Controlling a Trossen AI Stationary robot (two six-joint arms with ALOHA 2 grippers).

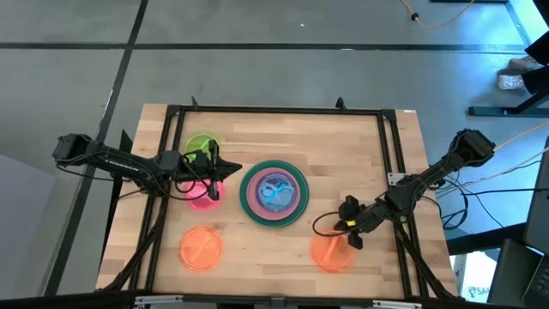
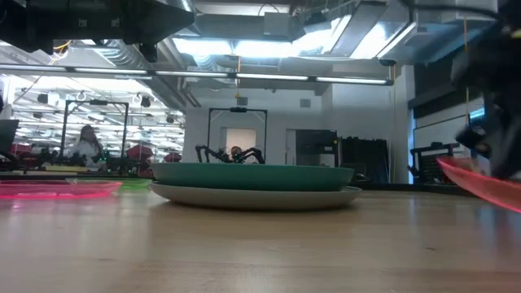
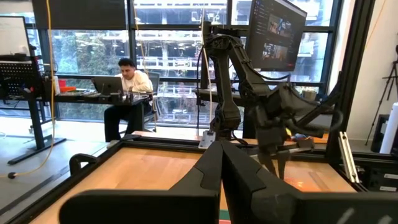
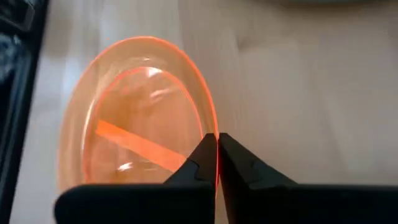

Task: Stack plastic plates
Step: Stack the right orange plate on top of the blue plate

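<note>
On the wooden desk (image 1: 343, 172) the stack is already started in the middle: a large teal-green plate (image 1: 274, 193) sits on a grey plate (image 2: 256, 196), and inside it lie a pink plate (image 1: 254, 196) and a small teal-blue plate (image 1: 274, 192). The right hand (image 4: 217, 152) is at the near right part of the desk, and its two fingers are pressed together on the thin rim of an orange plate (image 4: 140, 121); in the low view this plate looks tilted, with one edge lifted off the wood. The left hand (image 3: 219, 162) is over the left side, above a pink-red plate (image 1: 204, 194), with a green plate (image 1: 200, 144) just behind it; its fingers are closed together and I see nothing between them. One more orange plate (image 1: 201, 247) lies alone at the near left. I judge these small plates to be very light and rather stiff, with a smooth, slippery surface, so a pinch on the raised rim is the good place to take hold. The plate can probably swing or slip in such a narrow grip, so it should be carried slowly and kept almost level over the stack.
</note>
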